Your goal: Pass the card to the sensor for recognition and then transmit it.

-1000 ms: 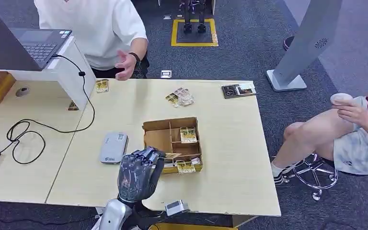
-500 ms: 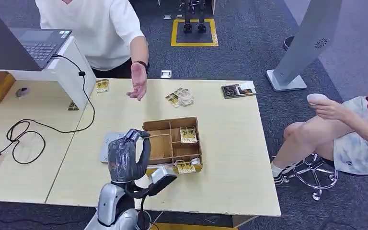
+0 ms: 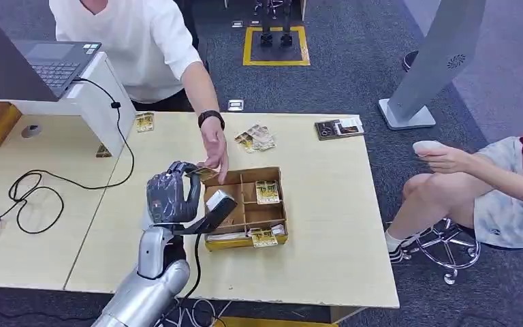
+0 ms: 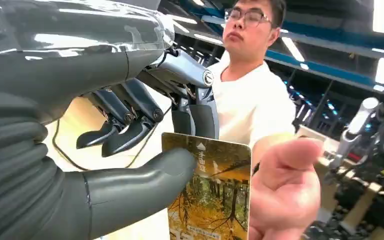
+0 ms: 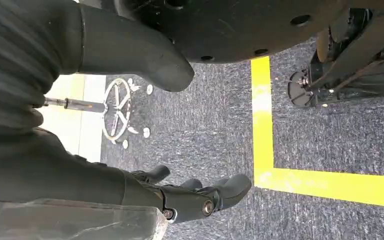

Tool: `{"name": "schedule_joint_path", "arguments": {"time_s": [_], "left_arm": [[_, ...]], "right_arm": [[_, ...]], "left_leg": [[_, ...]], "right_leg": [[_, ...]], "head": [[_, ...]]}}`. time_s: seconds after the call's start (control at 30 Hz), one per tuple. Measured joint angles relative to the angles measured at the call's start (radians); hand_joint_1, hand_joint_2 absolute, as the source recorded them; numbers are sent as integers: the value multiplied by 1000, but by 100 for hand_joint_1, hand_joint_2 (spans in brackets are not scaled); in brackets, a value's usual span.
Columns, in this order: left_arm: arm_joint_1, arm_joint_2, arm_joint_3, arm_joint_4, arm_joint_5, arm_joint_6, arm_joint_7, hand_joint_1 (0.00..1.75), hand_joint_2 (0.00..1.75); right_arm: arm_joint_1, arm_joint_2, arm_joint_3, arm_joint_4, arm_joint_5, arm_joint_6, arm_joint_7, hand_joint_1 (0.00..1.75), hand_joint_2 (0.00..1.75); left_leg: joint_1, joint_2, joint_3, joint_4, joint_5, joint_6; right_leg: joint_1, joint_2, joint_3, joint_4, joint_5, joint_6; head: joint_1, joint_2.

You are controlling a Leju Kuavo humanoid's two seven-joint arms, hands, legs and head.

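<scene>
1. Glossy flat card (image 4: 210, 195), pinched by grey left hand (image 3: 172, 196) above pale wooden table (image 3: 327, 218), met by person's hand (image 3: 214, 150).
2. Right hand (image 5: 195, 197) empty, fingers apart, over speckled grey carpet (image 5: 215, 130).

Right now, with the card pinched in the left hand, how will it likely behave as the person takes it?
The card looks thin and flat, so it is probably light and fairly stiff. It stands unbent between the left hand's thumb and fingers. Its printed face looks glossy, so it may slide out easily once the person's hand pulls.
</scene>
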Motion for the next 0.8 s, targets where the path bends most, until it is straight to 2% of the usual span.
{"name": "schedule_joint_path", "arguments": {"time_s": [0.33, 0.4, 0.43, 0.47, 0.6, 0.7, 0.8], "left_arm": [[-52, 14, 38, 98, -51, 0, 9, 175, 175], [-58, 15, 48, 111, -58, 0, 9, 134, 175], [-59, 15, 50, 115, -63, 0, 9, 9, 175], [-60, 15, 51, 119, -71, 0, 9, 0, 175], [-57, 13, 55, 125, -117, 0, 6, 0, 175], [-48, 5, 81, 124, -140, 0, -17, 0, 175], [-32, -9, 111, 106, -144, 0, -66, 0, 175]], "right_arm": [[-1, -1, 10, 0, 0, 1, 9, 0, 175], [-1, -1, 13, 0, 0, 1, 10, 0, 175], [-2, -1, 13, 0, 0, 1, 10, 0, 175], [-2, -1, 14, 0, 0, 1, 10, 0, 175], [-2, -1, 19, 0, -1, 1, 10, 0, 175], [-2, -1, 21, 0, -2, 1, 10, 0, 175], [-2, -1, 23, 0, -3, 1, 11, 0, 175]], "left_leg": [[0, 0, 0, 0, 0, 0], [0, 0, 0, 0, 0, 0], [0, 0, 0, 0, 0, 0], [0, 0, 0, 0, 0, 0], [0, 0, 0, 0, 0, 0], [0, 0, 0, 0, 0, 0], [0, 0, 0, 0, 0, 0]], "right_leg": [[0, 0, 0, 0, 0, 0], [0, 0, 0, 0, 0, 0], [0, 0, 0, 0, 0, 0], [0, 0, 0, 0, 0, 0], [0, 0, 0, 0, 0, 0], [0, 0, 0, 0, 0, 0], [0, 0, 0, 0, 0, 0]], "head": [[0, 0], [0, 0], [0, 0], [0, 0], [0, 0], [0, 0], [0, 0]]}}
